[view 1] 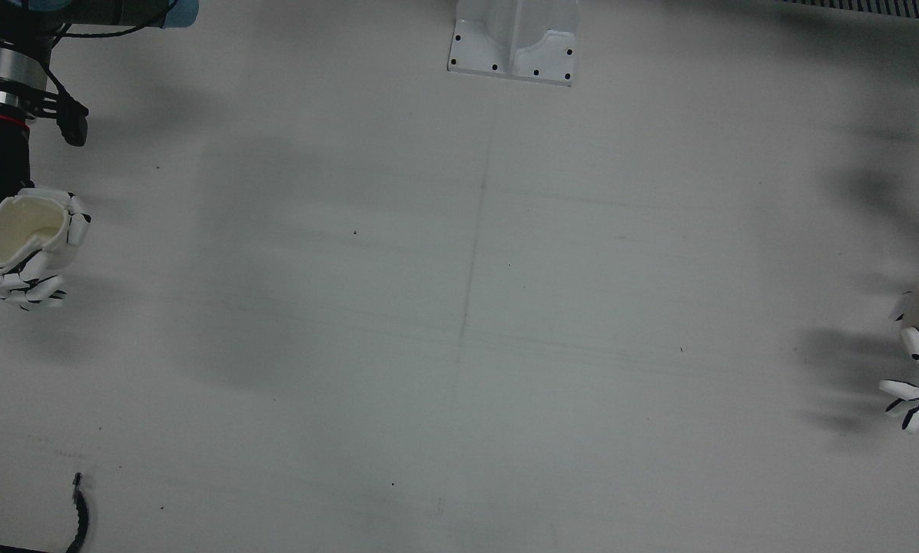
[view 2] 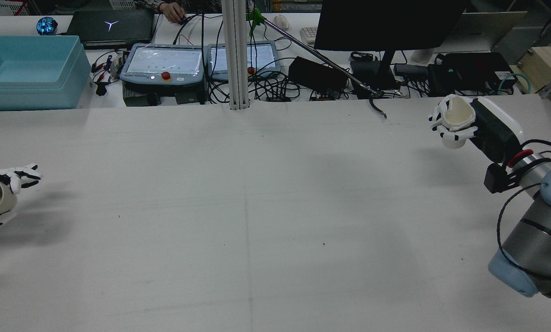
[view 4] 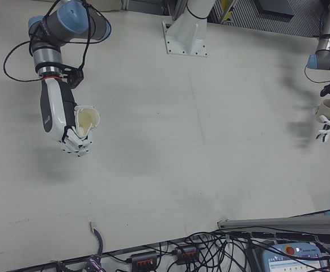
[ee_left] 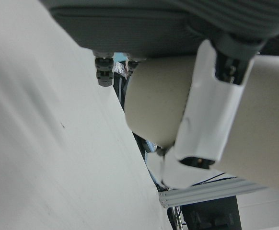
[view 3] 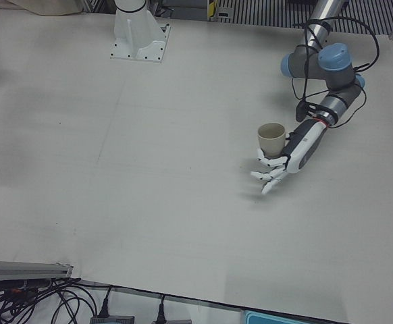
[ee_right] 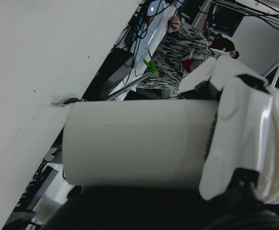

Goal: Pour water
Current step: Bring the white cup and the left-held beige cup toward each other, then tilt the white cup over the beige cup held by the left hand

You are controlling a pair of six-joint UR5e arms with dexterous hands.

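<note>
Bare white table; cluttered desk behind, person possibly seated.

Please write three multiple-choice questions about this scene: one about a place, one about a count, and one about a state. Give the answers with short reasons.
1. Where is the left hand with its beige cup?
A. at the table's centre
B. near the table's edge on the robot's left
C. beside the blue bin

2. How many cups show in the scene?
A. one
B. two
C. three

3. What is the state of the right hand?
A. open, holding nothing
B. shut on a squeezed white paper cup
C. flat on the white table

Answers: 1 B, the rear view puts it at its left border. 2 B, each hand holds one. 3 B, its fingers wrap the cup above the table.
</note>
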